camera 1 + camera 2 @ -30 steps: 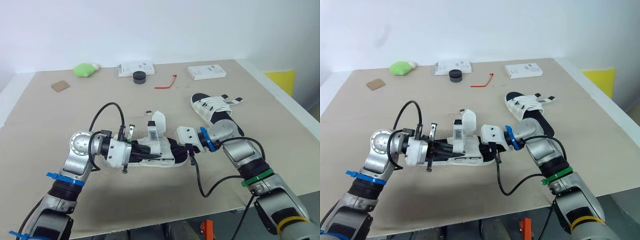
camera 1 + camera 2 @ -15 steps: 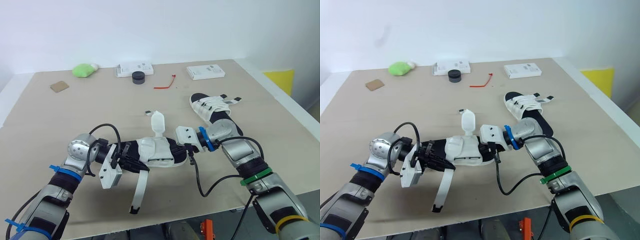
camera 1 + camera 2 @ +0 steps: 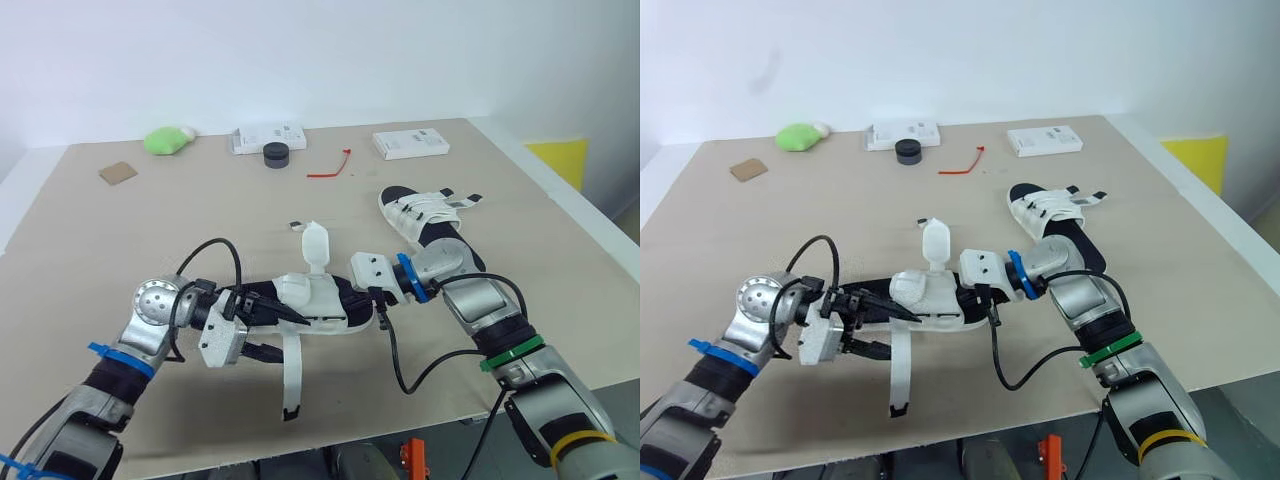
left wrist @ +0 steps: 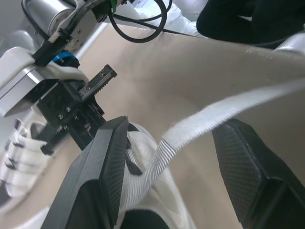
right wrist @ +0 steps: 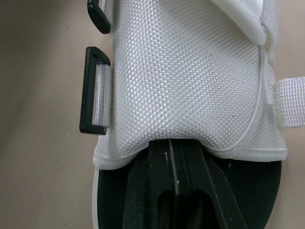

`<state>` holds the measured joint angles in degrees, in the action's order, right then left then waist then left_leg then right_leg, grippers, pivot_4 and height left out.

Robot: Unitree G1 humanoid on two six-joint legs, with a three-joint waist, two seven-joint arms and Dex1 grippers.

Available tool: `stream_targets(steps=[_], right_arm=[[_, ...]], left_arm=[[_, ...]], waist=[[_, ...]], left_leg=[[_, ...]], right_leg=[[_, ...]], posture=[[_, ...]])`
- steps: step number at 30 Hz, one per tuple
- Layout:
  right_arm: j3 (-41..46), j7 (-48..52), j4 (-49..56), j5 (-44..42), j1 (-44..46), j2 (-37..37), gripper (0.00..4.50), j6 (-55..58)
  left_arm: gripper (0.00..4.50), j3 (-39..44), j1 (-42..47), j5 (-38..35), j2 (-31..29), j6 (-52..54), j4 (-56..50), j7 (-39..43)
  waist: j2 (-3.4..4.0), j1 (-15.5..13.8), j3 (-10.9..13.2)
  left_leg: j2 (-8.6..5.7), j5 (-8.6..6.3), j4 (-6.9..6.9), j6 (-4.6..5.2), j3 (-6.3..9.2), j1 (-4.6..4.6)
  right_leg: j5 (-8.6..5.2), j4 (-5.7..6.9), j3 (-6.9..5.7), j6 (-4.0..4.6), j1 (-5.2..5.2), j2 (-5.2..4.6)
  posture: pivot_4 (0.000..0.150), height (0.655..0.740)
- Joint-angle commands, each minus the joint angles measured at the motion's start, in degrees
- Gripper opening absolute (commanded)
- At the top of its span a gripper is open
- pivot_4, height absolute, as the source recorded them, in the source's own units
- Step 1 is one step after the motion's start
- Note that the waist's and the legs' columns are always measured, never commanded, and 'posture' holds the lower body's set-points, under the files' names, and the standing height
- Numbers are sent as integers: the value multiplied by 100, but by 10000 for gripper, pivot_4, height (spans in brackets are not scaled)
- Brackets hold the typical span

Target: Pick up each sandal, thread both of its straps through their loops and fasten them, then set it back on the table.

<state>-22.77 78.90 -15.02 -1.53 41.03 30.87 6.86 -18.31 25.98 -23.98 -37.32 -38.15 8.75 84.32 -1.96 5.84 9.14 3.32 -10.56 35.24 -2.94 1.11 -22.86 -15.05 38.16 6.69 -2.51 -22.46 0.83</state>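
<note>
A white sandal with a black sole [image 3: 322, 300] lies mid-table between my two arms. My right gripper [image 3: 379, 314] is shut on its toe end; the right wrist view has the fingers closed on the black sole [image 5: 176, 191] under the white upper [image 5: 190, 71], with two black loops [image 5: 93, 90] on one side. My left gripper [image 3: 282, 334] is open at the heel end. A loose white strap [image 3: 291, 375] trails toward the table's front edge and crosses between the left fingers [image 4: 102, 162] untouched. The other strap [image 3: 316, 245] sticks up. A second sandal [image 3: 430, 215] lies behind to the right.
Along the back of the table [image 3: 560, 280] are a green lump [image 3: 170, 140], two white boxes [image 3: 268, 138] [image 3: 412, 145], a black round cap [image 3: 276, 154], a red tie [image 3: 332, 165] and a brown square [image 3: 118, 172]. The front edge is close under the strap's end.
My left gripper drew the strap out toward the table's front, then opened; the strap now hangs loose between its fingers. The right gripper kept its hold on the sandal.
</note>
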Motion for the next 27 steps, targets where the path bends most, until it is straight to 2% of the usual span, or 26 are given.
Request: stream_targets(steps=[1, 4, 9, 11, 14, 17, 21, 23, 27], right_arm=[[-452, 21, -370, 445, -240, 25, 0, 101], [-438, 23, -390, 440, -226, 24, 0, 83], [-416, 35, -381, 415, -216, 16, 0, 90], [-415, 43, -354, 405, -220, 3, 0, 111], [-406, 44, -308, 394, -222, -32, 0, 158], [-412, 44, -252, 386, -227, -67, 0, 211], [-422, 49, -208, 374, -227, -116, 0, 265], [-434, 45, -202, 375, -215, -154, 0, 285], [-449, 40, -164, 374, -197, -196, 0, 335]], left_arm=[[27677, 363, -123, -404, -522, 820, -771, 63], [27677, 624, -208, -570, -822, 1479, -1106, -63], [27677, 1122, -452, -1382, -1774, 4328, -1799, -637], [27677, 1354, -658, -2159, -2246, 5832, -2089, -905], [27677, 1645, -863, -3111, -2616, 7511, -2469, -1409], [27677, 1982, -1191, -4164, -2722, 8812, -2824, -2037], [27677, 2326, -1868, -5095, -2672, 9775, -3314, -2847], [27677, 2358, -2173, -5303, -2494, 9958, -3550, -3343], [27677, 2289, -2404, -5239, -2071, 9991, -3866, -4013]], waist=[[0, 3, 1], [1, 1, 1], [-8, 9, 11], [-8, 11, 13], [-16, 7, 16], [-24, 14, 19], [-27, 20, 19], [-29, 20, 19], [-37, 19, 19]], left_leg=[[0, 0, -1, 0, -1, 1], [2, 0, -4, 0, -3, 1], [6, 0, -6, 0, -8, 1], [10, 0, -18, 0, -8, 1], [10, 0, -31, 0, -6, 2], [16, 0, -40, -1, -11, 2], [22, 0, -61, -1, -11, 6], [26, 0, -69, -2, -8, 11], [26, 1, -72, -4, -7, 21]], right_leg=[[-1, 0, 0, 1, 0, -1], [-2, 0, 0, 4, -5, -2], [-3, -1, -2, 4, -12, -4], [-5, 0, -6, 8, -34, -2], [-12, 0, -18, 18, -57, -4], [-13, -1, -20, 21, -67, -4], [-16, 0, -24, 27, -73, 4], [-19, 0, -25, 35, -72, 9], [-19, 0, -25, 44, -68, 10]], posture=[[1500, 7400], [1500, 7400], [1500, 7400], [1500, 7400], [1500, 7400], [1500, 7400], [1500, 7400], [1500, 7400], [1500, 7400]])
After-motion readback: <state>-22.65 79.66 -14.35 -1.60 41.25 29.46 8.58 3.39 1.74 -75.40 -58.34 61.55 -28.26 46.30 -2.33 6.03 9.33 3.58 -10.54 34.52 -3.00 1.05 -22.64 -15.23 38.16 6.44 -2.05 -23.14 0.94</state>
